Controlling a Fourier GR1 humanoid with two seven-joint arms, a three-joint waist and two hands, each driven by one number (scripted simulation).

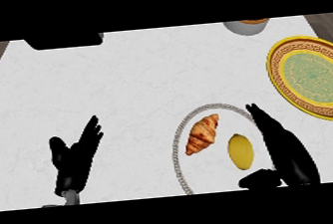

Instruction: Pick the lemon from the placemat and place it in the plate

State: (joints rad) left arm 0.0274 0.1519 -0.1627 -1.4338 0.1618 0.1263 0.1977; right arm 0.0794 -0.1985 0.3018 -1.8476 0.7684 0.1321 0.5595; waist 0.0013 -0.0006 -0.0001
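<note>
Lying beside right fingers (268,125): lemon (240,151)

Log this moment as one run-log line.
lemon: on placemat, beside croissant | right hand: open beside lemon | left hand: open, resting | plate: empty

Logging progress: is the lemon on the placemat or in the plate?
On the placemat: the lemon lies beside the croissant; the plate holds nothing.

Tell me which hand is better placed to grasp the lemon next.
The right hand: it lies open right beside the lemon on the placemat, on the plate's side. The left hand rests open far across the counter.
</note>
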